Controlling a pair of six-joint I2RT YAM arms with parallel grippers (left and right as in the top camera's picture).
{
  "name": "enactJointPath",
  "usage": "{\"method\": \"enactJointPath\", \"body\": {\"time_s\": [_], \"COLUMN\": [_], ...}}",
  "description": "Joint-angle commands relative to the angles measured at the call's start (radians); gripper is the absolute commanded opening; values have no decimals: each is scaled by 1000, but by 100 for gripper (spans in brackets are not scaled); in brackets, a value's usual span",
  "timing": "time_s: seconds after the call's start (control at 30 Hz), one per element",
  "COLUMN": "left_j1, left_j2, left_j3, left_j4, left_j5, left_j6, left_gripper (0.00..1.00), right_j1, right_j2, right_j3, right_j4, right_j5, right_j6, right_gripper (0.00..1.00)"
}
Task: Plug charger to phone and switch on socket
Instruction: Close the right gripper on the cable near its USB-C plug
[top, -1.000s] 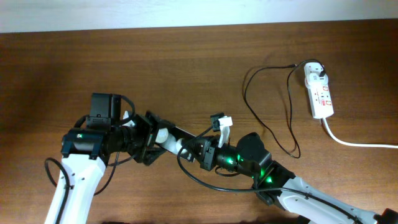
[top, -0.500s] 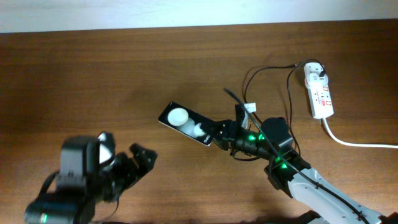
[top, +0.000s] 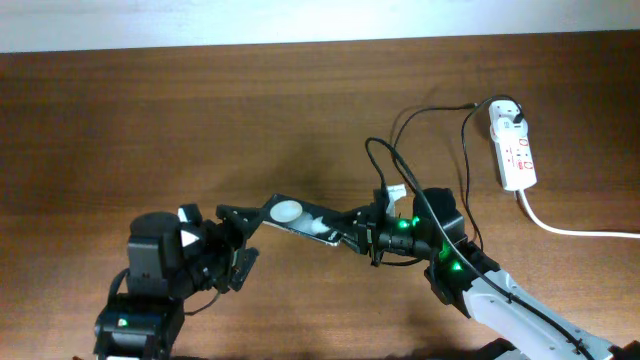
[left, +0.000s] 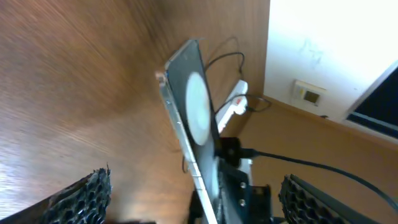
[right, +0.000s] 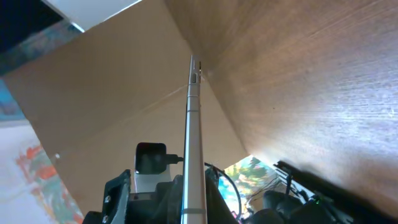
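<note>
The phone (top: 296, 217), black and glossy with a pale edge, is held tilted off the table by its right end in my right gripper (top: 352, 233), which is shut on it. It shows edge-on in the right wrist view (right: 194, 124) between the fingers (right: 194, 190). My left gripper (top: 240, 240) is open and empty just off the phone's left end; its wrist view shows the phone (left: 189, 112) ahead between the spread jaws (left: 196, 196). The charger cable (top: 400, 165) loops from the white adapter (top: 508, 112) on the socket (top: 515, 150) out over the table and back. Its plug tip lies free near the socket.
The socket's thick white cord (top: 575, 231) runs off the right edge. The socket also shows far off in the left wrist view (left: 235, 104). A pale wall borders the table's far edge (top: 300, 45). Bare wood lies to the left and middle back.
One second ago both grippers met at the phone. The left arm then pulled back to the lower left and has now returned to the phone's left end. The right gripper shifted right, keeping the phone.
</note>
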Motion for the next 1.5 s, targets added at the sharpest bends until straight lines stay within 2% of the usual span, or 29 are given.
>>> {"method": "enactJointPath", "body": {"time_s": [0.0, 0.1, 0.17, 0.27, 0.4, 0.53, 0.63, 0.83, 0.97, 1.03, 1.1, 1.2, 1.27, 1.33, 1.43, 1.47], "left_j1": [-48, -103, -124, -125, -125, -125, -125, -127, -163, -166, -165, -165, -163, -135, -40, -20], "left_j2": [40, 91, 128, 167, 189, 189, 189, 189, 190, 190, 190, 190, 195, 222, 325, 365], "left_j3": [-6, -6, -6, -7, -6, -6, -6, -6, -7, -7, -7, -6, -7, -6, -5, -4], "left_j4": [43, 121, 154, 161, 203, 286, 286, 286, 287, 287, 287, 288, 327, 388, 420, 446], "left_j5": [41, 40, 37, 29, 30, 29, 29, 13, -32, -45, -70, -123, -188, -181, -45, 17], "left_j6": [-82, -95, -103, -103, -109, -125, -124, -124, -124, -124, -124, -107, -6, 103, 213, 242], "left_gripper": [87, 84, 70, 61, 58, 43, 33, 20, 15, 8, 0, 0, 0, 0, 0, 0], "right_j1": [50, 89, 102, 102, 102, 135, 141, 142, 142, 142, 141, 139, 138, 127, 52, 30], "right_j2": [-6, -6, -6, -6, -7, -6, -6, -7, -7, -7, -6, -6, -6, -6, -7, -7], "right_j3": [13, 13, 14, 14, 14, 14, 14, 14, 14, 13, 13, 13, 13, 13, 13, 13], "right_j4": [12, 13, 23, 84, 137, 137, 138, 153, 152, 151, 138, 30, -97, -171, -182, -182], "right_j5": [51, 89, 97, 97, 99, 119, 122, 122, 120, 118, 122, 147, 249, 299, 309, 311], "right_j6": [56, 181, 202, 247, 246, 246, 247, 246, 246, 233, 163, 78, -120, -315, -683, -760], "right_gripper": [4, 4, 4, 4, 4, 4, 4, 4, 4, 5, 12, 31, 39, 45, 80, 84]}}
